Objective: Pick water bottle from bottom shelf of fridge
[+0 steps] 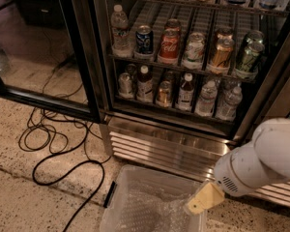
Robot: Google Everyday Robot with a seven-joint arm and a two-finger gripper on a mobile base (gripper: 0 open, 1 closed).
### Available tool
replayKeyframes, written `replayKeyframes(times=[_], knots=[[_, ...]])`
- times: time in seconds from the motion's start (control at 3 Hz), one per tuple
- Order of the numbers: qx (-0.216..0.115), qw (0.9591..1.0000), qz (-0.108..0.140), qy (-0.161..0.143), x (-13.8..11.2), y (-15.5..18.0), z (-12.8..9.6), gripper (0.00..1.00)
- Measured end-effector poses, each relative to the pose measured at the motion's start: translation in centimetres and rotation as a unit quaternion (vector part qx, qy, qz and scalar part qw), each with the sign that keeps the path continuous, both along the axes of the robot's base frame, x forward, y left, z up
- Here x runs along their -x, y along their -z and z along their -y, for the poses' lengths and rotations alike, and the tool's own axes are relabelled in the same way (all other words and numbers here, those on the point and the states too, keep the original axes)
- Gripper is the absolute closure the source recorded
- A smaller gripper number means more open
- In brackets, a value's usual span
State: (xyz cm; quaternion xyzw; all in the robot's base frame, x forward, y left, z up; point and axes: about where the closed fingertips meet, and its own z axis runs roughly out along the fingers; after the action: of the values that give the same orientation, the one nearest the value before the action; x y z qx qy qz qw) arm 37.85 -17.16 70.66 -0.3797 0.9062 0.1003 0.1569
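Note:
The fridge (159,146) stands open in the camera view, its wire racks full of drinks. On the bottom shelf (176,111), two small clear water bottles stand side by side at the right end, one (206,98) next to the other (228,103). To their left are dark-filled bottles (185,92) and cans (164,94). My gripper (204,198) hangs low at the lower right, on the white arm (261,161). It is well below the shelf and in front of the steel grille, touching no bottle.
A clear plastic bin (154,207) sits on the floor right below the gripper. The open glass door (43,47) swings out to the left. Black cables (53,139) loop over the speckled floor. Another clear bottle (119,28) and cans (169,46) fill the rack above.

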Motion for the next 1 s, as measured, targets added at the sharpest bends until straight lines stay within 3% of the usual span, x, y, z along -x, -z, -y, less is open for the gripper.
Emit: replayKeyframes(times=[0.33,0.67,1.0], knots=[[-0.046,0.9935,-0.032,0.099,1.2,6.2,-0.8,0.0],[-0.07,0.9817,-0.034,0.174,0.3,10.0,-1.2,0.0],[-0.08,0.9773,-0.02,0.195,-0.7,9.8,-1.2,0.0]])
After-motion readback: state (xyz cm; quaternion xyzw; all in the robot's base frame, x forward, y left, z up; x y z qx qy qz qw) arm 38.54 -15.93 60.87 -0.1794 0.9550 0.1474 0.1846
